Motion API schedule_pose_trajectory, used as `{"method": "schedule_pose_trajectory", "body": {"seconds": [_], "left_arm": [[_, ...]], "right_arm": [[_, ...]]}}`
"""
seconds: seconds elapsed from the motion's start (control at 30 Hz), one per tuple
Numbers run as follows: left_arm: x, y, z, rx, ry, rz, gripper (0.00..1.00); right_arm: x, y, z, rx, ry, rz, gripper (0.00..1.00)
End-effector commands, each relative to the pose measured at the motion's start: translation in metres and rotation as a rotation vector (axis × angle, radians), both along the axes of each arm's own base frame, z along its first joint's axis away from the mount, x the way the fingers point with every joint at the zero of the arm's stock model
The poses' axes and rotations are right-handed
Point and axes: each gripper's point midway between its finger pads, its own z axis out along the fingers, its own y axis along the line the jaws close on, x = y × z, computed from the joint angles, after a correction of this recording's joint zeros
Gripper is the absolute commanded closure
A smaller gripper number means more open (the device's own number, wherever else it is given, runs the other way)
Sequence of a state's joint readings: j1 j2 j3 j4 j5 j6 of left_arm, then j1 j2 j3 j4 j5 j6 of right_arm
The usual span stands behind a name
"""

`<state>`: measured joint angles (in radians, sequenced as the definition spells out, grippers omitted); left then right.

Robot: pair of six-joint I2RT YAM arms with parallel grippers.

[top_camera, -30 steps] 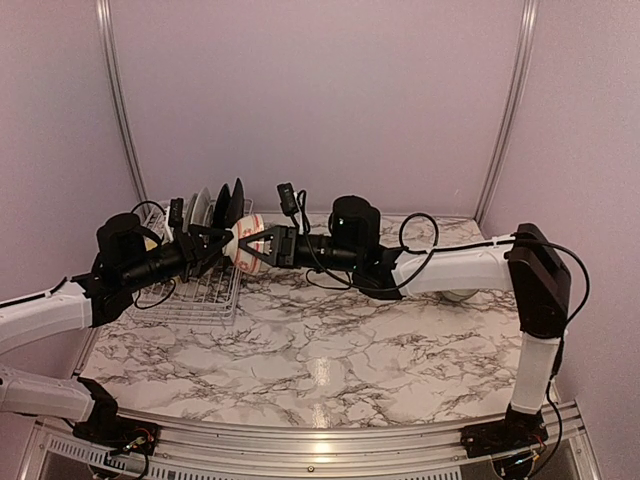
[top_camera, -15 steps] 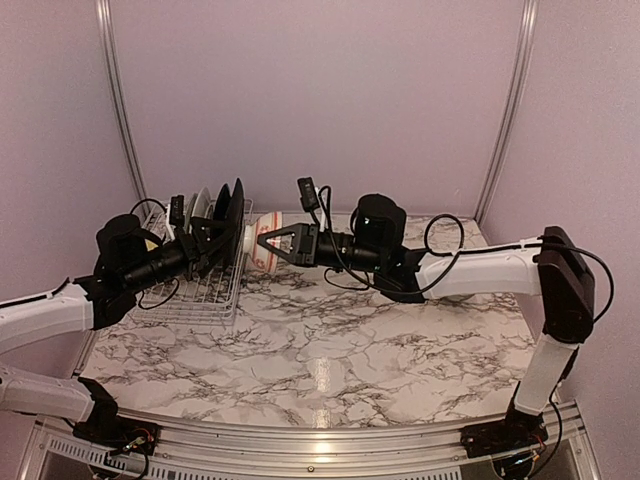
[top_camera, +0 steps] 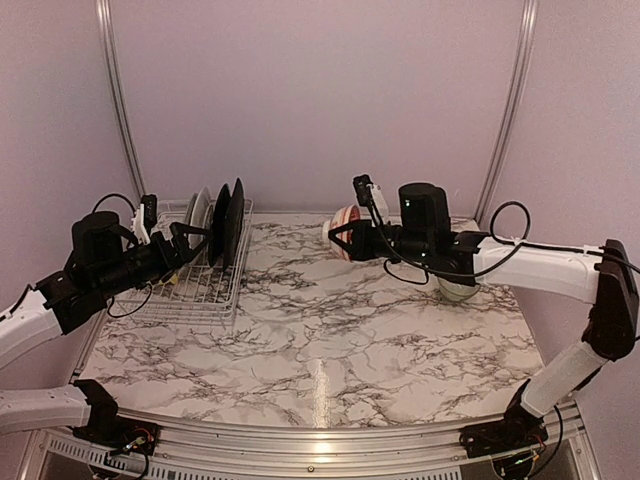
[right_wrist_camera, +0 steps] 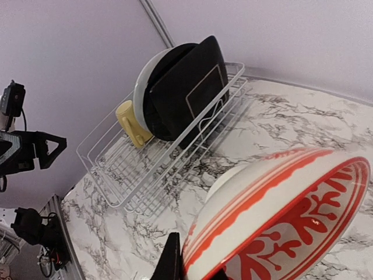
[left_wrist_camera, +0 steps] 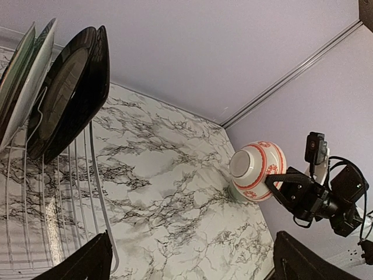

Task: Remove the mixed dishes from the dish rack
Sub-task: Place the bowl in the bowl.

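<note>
My right gripper (top_camera: 340,236) is shut on the rim of the small red-and-white bowl (top_camera: 346,217) and holds it tilted in the air over the back middle of the table. The bowl fills the lower right of the right wrist view (right_wrist_camera: 280,216) and also shows in the left wrist view (left_wrist_camera: 256,170). My left gripper (top_camera: 182,250) is open and empty above the dish rack (top_camera: 205,298). Black plates (top_camera: 228,222) and paler plates (top_camera: 200,212) stand in the rack's slots. A yellow mug (right_wrist_camera: 131,122) lies in the rack. A pale green bowl (top_camera: 458,291) sits on the table under my right arm.
The marble table (top_camera: 320,350) runs from the rack's right side to the right wall. Lilac walls and metal posts (top_camera: 120,110) close the back and sides. The rack stands at the table's back left corner.
My right gripper has carried the red-and-white bowl to the right, away from the rack and the left gripper. My left arm has drawn back to the left, open.
</note>
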<state>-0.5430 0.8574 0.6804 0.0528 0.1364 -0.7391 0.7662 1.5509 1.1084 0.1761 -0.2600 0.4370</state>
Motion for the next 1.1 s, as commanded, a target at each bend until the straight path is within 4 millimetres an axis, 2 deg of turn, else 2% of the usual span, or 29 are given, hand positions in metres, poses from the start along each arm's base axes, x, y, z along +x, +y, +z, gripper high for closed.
{"method": "schedule_pose_trajectory", "body": {"seconds": [0.0,0.17,0.33,0.47,0.57,0.67,0.77,0.87,0.9,0.97,1.07], "left_arm": [[-0.001,0.012,-0.014,0.115,0.039,0.031,0.01],[-0.002,0.011,-0.009,0.101,0.025,0.028,0.01],[-0.004,0.005,-0.002,0.064,0.005,-0.001,0.01],[-0.002,0.001,0.000,0.049,0.004,-0.014,0.01],[-0.002,-0.001,0.005,0.039,0.002,-0.025,0.01],[-0.005,-0.002,0.009,0.033,-0.009,-0.036,0.01],[-0.004,0.003,0.012,0.053,-0.004,-0.013,0.01],[-0.014,-0.008,0.014,0.060,0.000,-0.103,0.01],[-0.017,-0.009,0.008,0.097,0.026,-0.122,0.01],[-0.019,-0.005,0.000,0.171,0.063,-0.128,0.01],[-0.019,0.001,-0.001,0.218,0.080,-0.110,0.01]], "right_arm": [[0.017,-0.059,-0.005,-0.270,-0.133,-0.200,1.00],[0.026,-0.118,-0.016,-0.535,-0.167,-0.402,1.00],[0.029,-0.177,-0.015,-0.749,-0.154,-0.593,1.00],[0.034,-0.231,-0.027,-0.857,-0.033,-0.701,1.00],[0.039,-0.269,-0.044,-0.888,0.078,-0.748,1.00],[0.047,-0.296,-0.059,-0.912,0.167,-0.776,1.00],[0.058,-0.308,-0.072,-0.930,0.244,-0.760,1.00],[0.069,-0.300,-0.086,-0.952,0.285,-0.702,1.00],[0.071,-0.296,-0.096,-0.967,0.309,-0.673,1.00],[0.072,-0.299,-0.107,-1.015,0.344,-0.664,1.00],[0.071,-0.306,-0.120,-1.065,0.372,-0.666,1.00]]}}
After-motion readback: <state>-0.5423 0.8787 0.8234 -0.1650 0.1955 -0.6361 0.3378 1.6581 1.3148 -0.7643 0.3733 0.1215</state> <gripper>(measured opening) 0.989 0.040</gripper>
